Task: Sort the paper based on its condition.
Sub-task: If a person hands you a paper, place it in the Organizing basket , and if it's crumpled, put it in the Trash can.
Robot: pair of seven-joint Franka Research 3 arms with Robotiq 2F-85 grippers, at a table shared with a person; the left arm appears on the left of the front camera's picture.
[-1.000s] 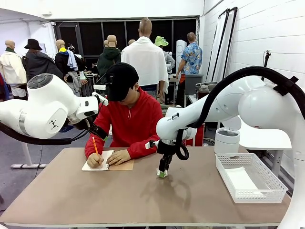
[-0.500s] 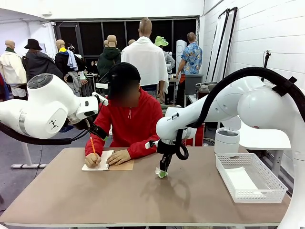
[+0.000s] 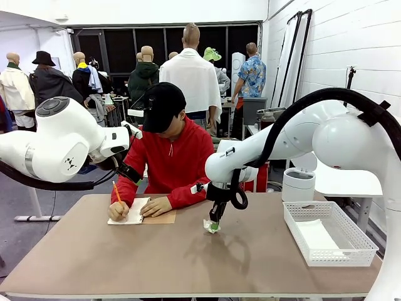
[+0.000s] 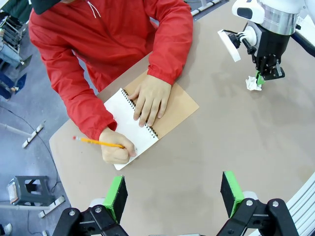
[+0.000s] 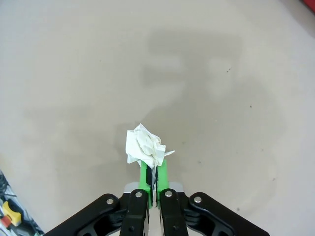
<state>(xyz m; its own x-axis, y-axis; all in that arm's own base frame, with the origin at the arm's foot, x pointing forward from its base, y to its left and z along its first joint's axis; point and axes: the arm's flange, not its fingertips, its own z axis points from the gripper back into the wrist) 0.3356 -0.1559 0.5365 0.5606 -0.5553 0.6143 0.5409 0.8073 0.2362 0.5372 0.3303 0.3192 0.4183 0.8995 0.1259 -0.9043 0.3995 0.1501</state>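
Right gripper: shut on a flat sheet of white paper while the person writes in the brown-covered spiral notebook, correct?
No: the white paper in the shut right gripper is a crumpled wad, not flat, as the right wrist view shows. The person does write in the spiral notebook.

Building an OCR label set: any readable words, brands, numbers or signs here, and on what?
No legible text anywhere.
Notebook page: any writing too small to read.
Crumpled paper in the right gripper: blank.
Left arm: small dark mark, too small to read.
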